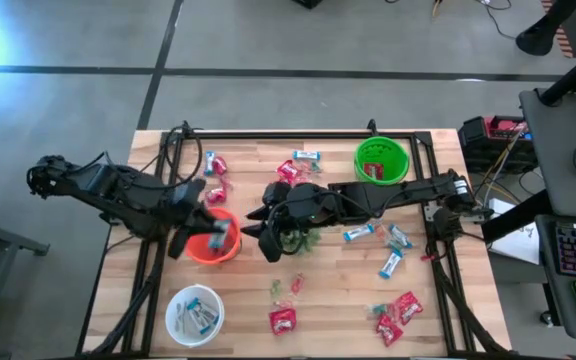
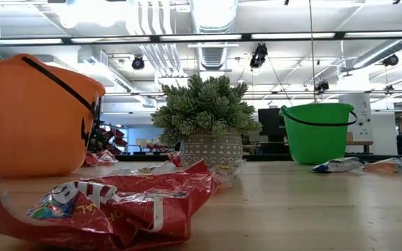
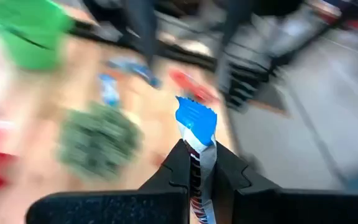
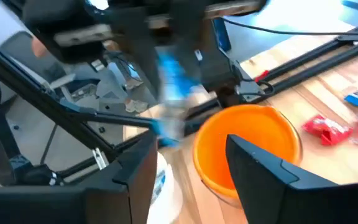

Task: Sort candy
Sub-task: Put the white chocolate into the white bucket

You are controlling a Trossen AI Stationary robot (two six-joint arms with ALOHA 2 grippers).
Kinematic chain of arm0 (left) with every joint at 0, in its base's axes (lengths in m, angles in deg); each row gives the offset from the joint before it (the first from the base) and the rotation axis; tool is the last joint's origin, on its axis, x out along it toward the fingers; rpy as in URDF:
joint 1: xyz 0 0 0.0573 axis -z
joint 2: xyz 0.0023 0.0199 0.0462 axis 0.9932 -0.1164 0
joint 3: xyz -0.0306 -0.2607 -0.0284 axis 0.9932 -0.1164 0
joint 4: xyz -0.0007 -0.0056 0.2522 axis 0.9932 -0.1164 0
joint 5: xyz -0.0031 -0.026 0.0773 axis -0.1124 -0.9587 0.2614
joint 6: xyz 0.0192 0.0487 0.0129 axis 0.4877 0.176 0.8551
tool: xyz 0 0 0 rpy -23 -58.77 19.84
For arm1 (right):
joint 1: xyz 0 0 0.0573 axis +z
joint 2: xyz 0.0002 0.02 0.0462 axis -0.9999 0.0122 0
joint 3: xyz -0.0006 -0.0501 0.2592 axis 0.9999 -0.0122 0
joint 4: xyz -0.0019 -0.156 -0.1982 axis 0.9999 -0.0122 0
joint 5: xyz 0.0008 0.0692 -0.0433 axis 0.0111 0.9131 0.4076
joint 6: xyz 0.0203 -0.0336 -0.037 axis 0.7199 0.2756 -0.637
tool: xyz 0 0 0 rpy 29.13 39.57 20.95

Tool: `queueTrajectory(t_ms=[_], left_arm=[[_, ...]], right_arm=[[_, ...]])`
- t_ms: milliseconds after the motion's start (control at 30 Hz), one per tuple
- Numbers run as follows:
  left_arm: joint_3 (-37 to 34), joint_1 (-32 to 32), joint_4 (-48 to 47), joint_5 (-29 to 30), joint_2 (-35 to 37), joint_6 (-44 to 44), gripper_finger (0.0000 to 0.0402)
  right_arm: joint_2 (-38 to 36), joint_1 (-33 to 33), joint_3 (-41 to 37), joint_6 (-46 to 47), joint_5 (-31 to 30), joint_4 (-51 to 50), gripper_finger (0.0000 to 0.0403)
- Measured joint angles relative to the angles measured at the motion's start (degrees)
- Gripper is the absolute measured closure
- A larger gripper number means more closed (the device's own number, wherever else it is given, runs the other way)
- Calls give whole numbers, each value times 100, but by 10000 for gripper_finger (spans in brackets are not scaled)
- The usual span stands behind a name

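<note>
My left gripper is shut on a blue-and-white candy bar and hovers over the orange bowl. My right gripper stands open just to the bowl's right, facing the bar with nothing between its fingers. More candy lies loose on the table: red packets, blue-and-white bars and tiny green and pink pieces. Neither gripper shows in the low view. My left gripper pinches the blue-and-white bar between its two fingers, which lie along it. The bar's blue end sticks out past the fingertips. The fingers come from the table's left, slanting down. The bar is lifted clear, above the orange bowl.
A green bowl with a red packet stands at the far side. A white bowl with blue-and-white bars is near the front left. A spiky green plant in its pot sits under my right arm. A black frame edges the table.
</note>
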Motion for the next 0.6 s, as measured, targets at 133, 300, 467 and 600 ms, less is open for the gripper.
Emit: queueTrajectory(t_ms=[133, 300, 467, 600], left_arm=[[-9, 237, -331, -1063, 105, -85, 399], [-21, 774, -597, -1918, 119, -279, 399], [-59, 1379, -823, -1976, 113, -430, 399], [-59, 1770, -818, -1977, 82, -477, 399]], right_arm=[[-107, -34, 1, 66, -57, -493, 217], [-233, -93, 2, 381, -70, -856, 222], [-244, -143, 1, 685, -73, -1039, 222], [-248, -179, 1, 922, -76, -1093, 225]])
